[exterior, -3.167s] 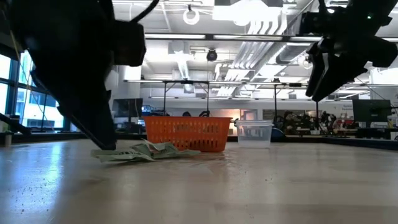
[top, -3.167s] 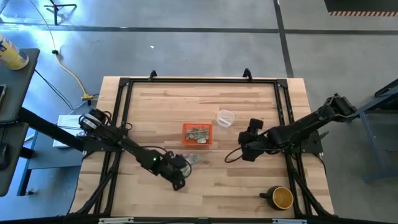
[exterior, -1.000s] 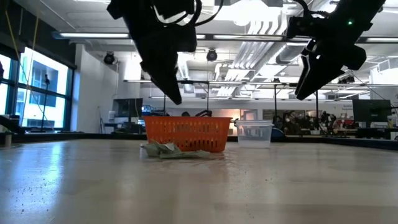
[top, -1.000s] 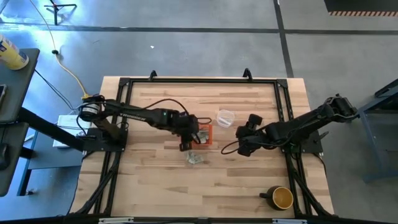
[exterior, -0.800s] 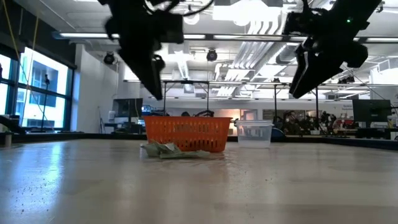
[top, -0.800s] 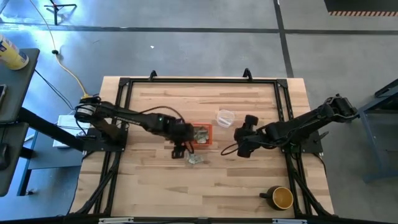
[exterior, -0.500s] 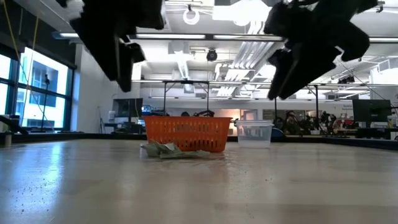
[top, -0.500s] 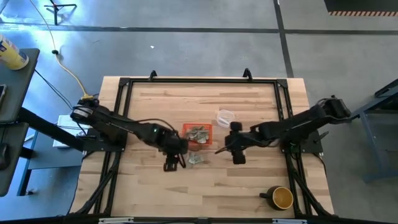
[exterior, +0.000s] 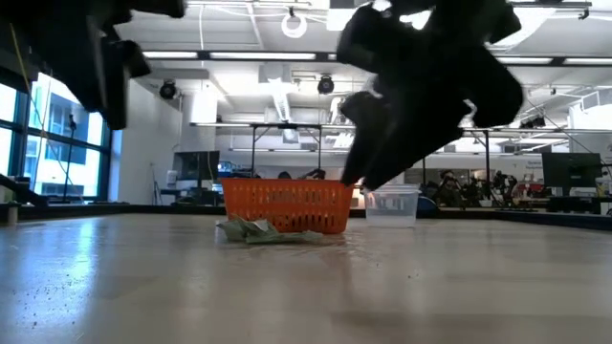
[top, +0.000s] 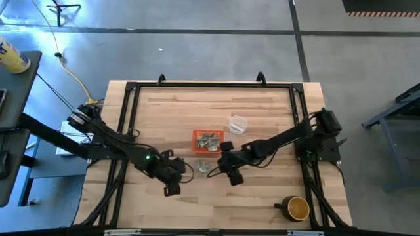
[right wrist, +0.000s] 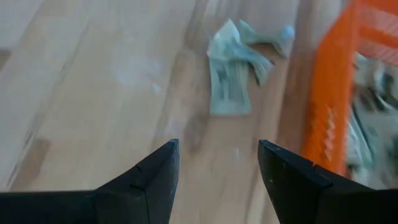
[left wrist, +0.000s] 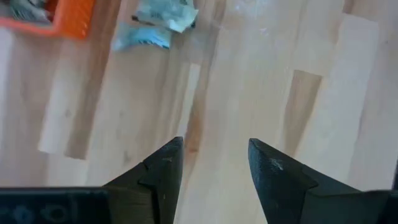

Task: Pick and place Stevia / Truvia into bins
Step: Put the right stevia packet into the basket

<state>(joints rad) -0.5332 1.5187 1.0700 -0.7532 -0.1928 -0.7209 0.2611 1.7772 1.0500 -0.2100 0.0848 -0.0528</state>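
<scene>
A few loose Stevia sachets (top: 202,167) lie in a small heap on the bench (top: 262,203) near its middle, just beside the near wall of the orange bin (top: 196,136), which already holds others. The right tool (top: 232,178) hovers just beside the heap, on its right and slightly nearer the front edge, fingers spread and empty; the heap lies ahead of them. The left tool (top: 168,190), also released and empty, hangs farther off to the heap's left. The right arm looks nearer.
</scene>
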